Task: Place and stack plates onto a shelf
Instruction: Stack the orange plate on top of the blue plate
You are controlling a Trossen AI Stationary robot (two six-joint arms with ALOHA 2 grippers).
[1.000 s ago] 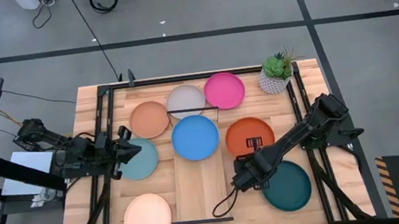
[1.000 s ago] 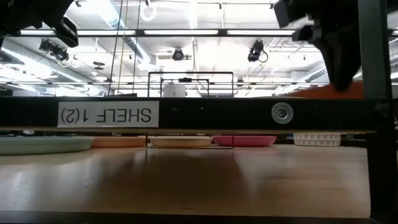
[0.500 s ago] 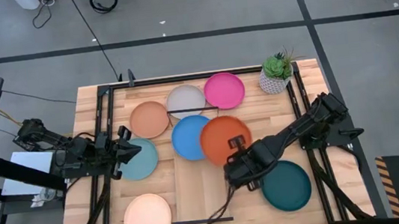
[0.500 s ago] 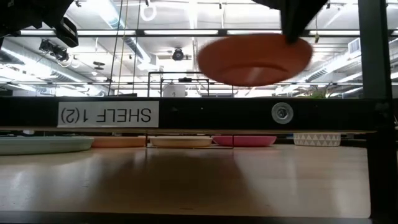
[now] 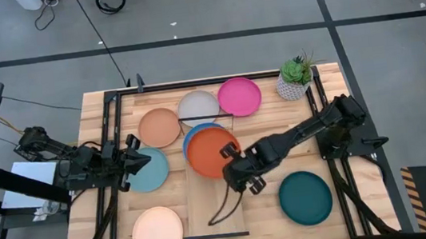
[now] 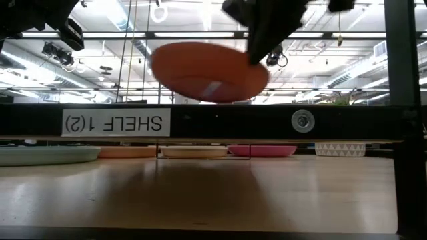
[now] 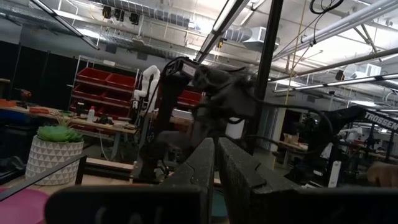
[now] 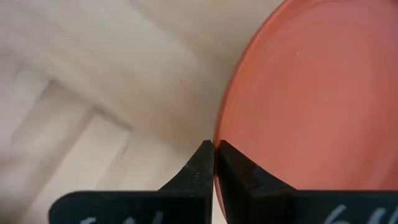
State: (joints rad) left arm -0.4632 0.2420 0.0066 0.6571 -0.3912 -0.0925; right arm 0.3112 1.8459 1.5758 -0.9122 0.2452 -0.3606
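The orange plate hangs in the air over the blue plate, which lies on the far end of the light-wood shelf. My right gripper is shut on the orange plate's near-right edge. Around the shelf, the tan, grey, magenta, dark teal and peach plates lie flat on the table. My left gripper waits shut above the light teal plate, touching nothing. My right gripper pinches the orange plate's rim between its two fingertips, at the plate's near-right edge. The fingers come slanting from the table's right and near side. The plate is lifted clear, nearly level and slightly tilted, above the blue plate.
A potted green plant stands at the far right corner. Black frame rails run along both table sides, and thin black bars mark the shelf ends. The near half of the shelf board is bare.
My right gripper has carried the orange plate up off the table to the right of the shelf and toward the table's left. The plate now hovers over the blue plate on the shelf. The gripper has stayed shut on the rim.
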